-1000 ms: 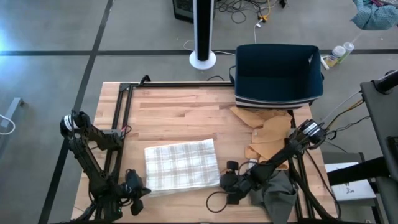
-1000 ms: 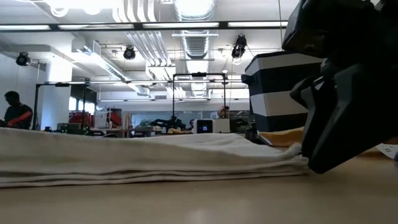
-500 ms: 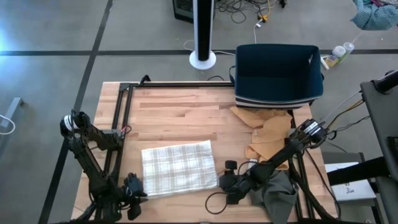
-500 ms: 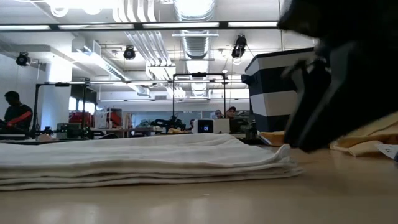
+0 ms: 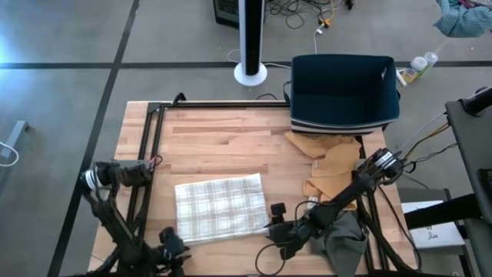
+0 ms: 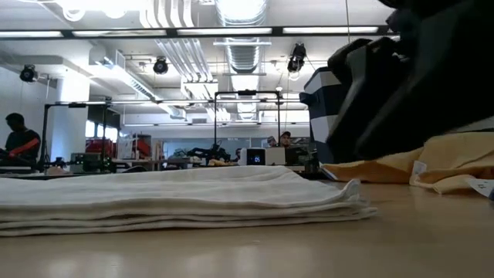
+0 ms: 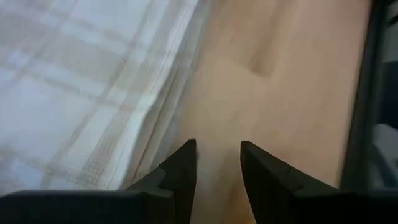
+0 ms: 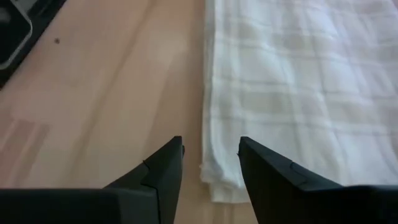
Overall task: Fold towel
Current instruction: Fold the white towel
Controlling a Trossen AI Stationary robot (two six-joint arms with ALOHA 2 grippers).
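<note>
The white checked towel (image 5: pixel 221 209) lies folded in several flat layers (image 6: pixel 177 197) on the wooden table (image 5: pixel 223 138). My left gripper (image 7: pixel 216 152) is open over bare wood just off the towel's near left corner (image 5: pixel 181 240); the high view shows it at the table's near edge (image 5: pixel 174 243). My right gripper (image 8: pixel 210 149) is open at the towel's near right corner (image 8: pixel 217 180), which lies between its fingers, and I cannot tell whether they touch it. In the high view that gripper (image 5: pixel 274 221) stands right of the towel.
A navy striped bin (image 5: pixel 344 92) stands at the far right, with tan cloths (image 5: pixel 330 165) in front of it and a grey cloth (image 5: pixel 344 240) at the near right. A black frame (image 5: pixel 150 146) runs along the left edge. A person (image 6: pixel 17 140) stands far behind.
My left gripper has drawn back from the towel's near left corner toward the table's near edge. My right gripper has risen off the towel's right end and rolled. The towel has slid slightly left, and its right end now lies flat and free.
</note>
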